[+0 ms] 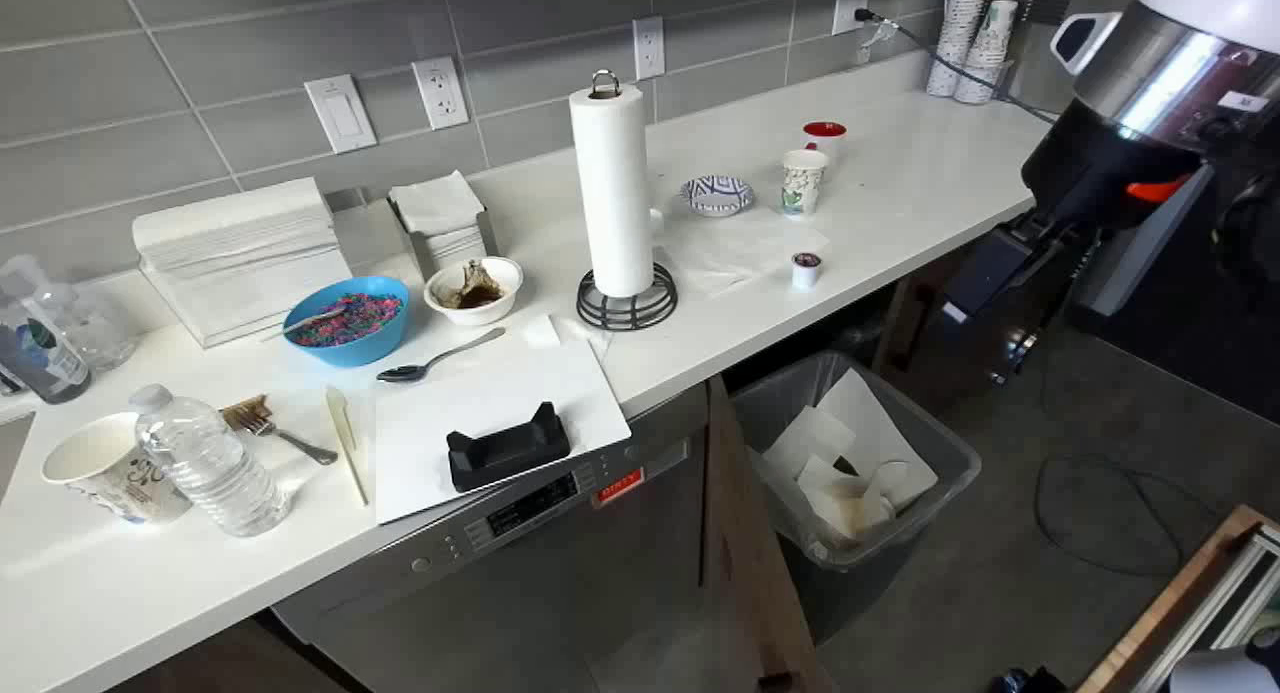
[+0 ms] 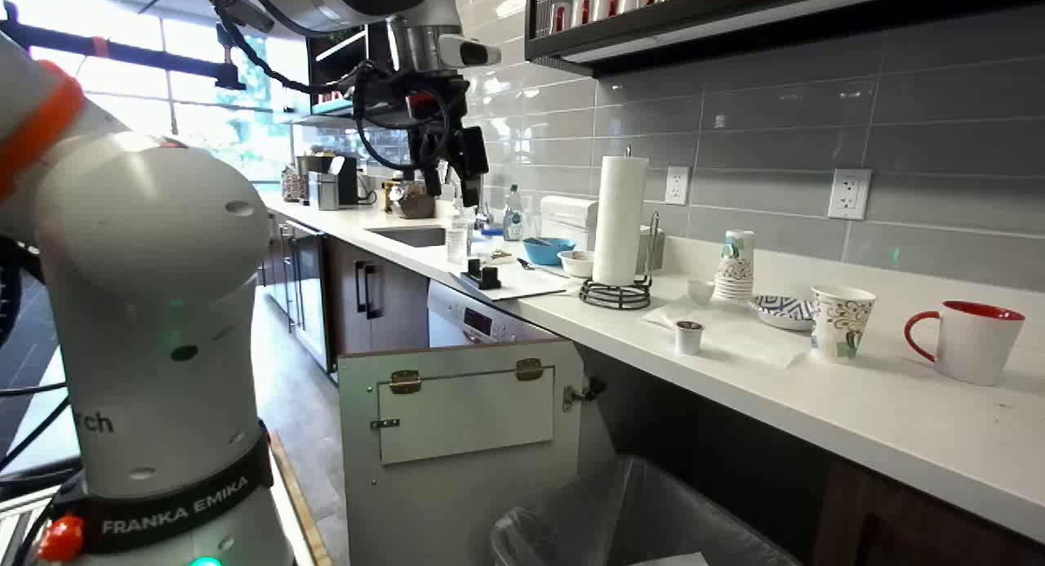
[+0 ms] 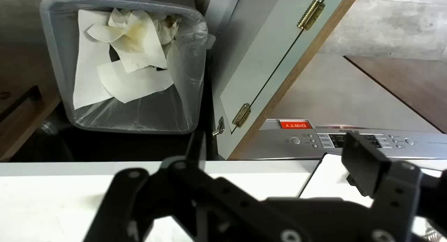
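My gripper (image 1: 980,343) (image 2: 453,184) (image 3: 276,144) is open with nothing between its fingers. It hangs in the air near the counter's front edge and touches nothing. In the wrist view, a grey lined bin (image 3: 136,130) with white paper scraps lies beyond the left finger. The dishwasher panel with a red "DIRTY" label (image 3: 295,124) shows between the fingers. A small white pod (image 1: 805,270) stands on the counter, also seen in an exterior view (image 2: 688,337). Near it are a patterned paper cup (image 1: 803,188), a red-and-white mug (image 1: 824,141) and a blue-patterned bowl (image 1: 716,201).
A paper towel roll (image 1: 615,193) stands upright mid-counter. A white board (image 1: 415,463) bears a black holder (image 1: 508,451). A blue bowl (image 1: 365,348), white bowl (image 1: 485,315), spoon (image 1: 440,356) and water bottle (image 1: 215,463) lie farther along. An open cabinet door (image 2: 457,484) juts out beside the bin.
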You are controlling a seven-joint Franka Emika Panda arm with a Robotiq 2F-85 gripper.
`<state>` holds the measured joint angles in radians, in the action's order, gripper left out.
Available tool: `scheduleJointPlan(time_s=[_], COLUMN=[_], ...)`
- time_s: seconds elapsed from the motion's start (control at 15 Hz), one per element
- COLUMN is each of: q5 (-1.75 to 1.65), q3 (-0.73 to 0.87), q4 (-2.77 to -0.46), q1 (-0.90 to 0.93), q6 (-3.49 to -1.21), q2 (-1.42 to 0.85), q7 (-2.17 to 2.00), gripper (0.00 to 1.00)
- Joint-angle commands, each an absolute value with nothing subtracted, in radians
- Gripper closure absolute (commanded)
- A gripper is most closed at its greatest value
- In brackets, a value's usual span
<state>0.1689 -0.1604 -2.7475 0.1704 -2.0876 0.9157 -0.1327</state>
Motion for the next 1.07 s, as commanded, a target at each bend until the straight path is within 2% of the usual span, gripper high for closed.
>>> scheduleJointPlan(time_s=[0.0,0.67,0.8,1.0], q5=[0.169,0.169,0.102,0.032], q3=[-0.161,-0.161,-0.173,-0.108], q4=[-2.745,-2.745,-2.744,-2.760], q1=[0.169,0.169,0.073,-0.033], q6=[-2.084,-2.084,-2.088,-2.143], q2=[0.916,0.916,0.952,0.962], q7=[-0.132,-0.132,-0.203,-0.210], gripper=[0.00,0.00,0.00,0.00])
